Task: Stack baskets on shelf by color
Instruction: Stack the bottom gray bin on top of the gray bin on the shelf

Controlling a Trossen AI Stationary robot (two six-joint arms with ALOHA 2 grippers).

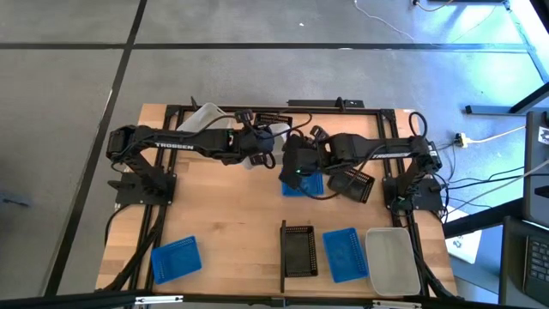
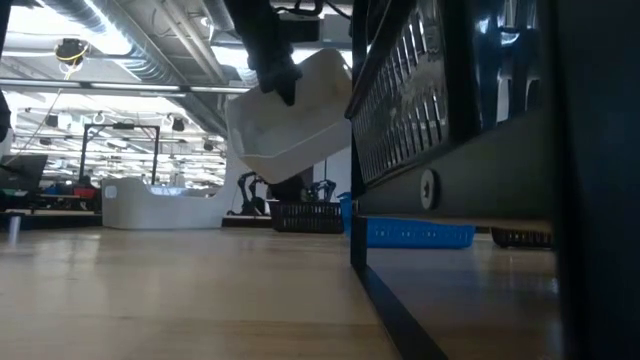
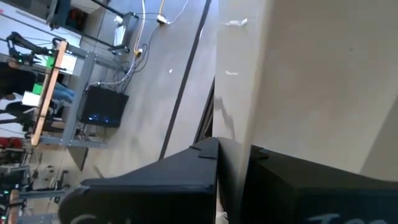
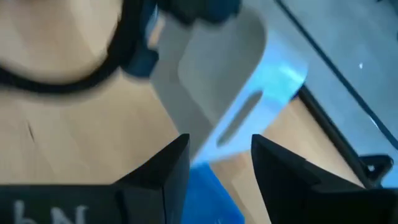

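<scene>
Tabletop (image 1: 232,215): three blue baskets (image 1: 175,258), three black, two white.

Three baskets (image 1: 347,254) sit side by side along the worktop's (image 1: 232,215) near right edge; a fourth basket (image 1: 176,257) lies alone near left.

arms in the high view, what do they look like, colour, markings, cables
Both arms are dark, nearly black, jointed links on black bases. The left arm carries white TROSSEN lettering; the right arm has pale lettering too small to read. Black cables loop around both wrists. The right gripper's fingers are dark, angular wedges.
</scene>
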